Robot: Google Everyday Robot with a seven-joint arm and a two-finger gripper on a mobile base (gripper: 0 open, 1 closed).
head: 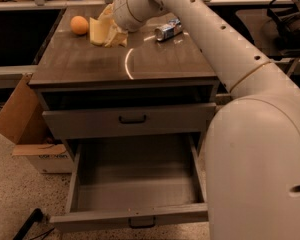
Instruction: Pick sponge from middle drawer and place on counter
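The pale-yellow sponge (96, 31) is at the back left of the counter (160, 59), just right of the orange fruit, at or just above the surface. My gripper (111, 32) reaches in from the right and is opening on the sponge, its pale fingers (116, 36) wrapped around the sponge's right side. The middle drawer (135, 181) is pulled wide open below, and its bare floor holds nothing. Its dark handle (142, 223) shows at the front edge.
A round orange fruit (79, 25) sits at the counter's back left. A silver can (168, 30) lies at the back right. Another drawer front (132, 119) is shut above the open one. A cardboard box (21, 118) stands at the left. My arm (250, 134) fills the right foreground.
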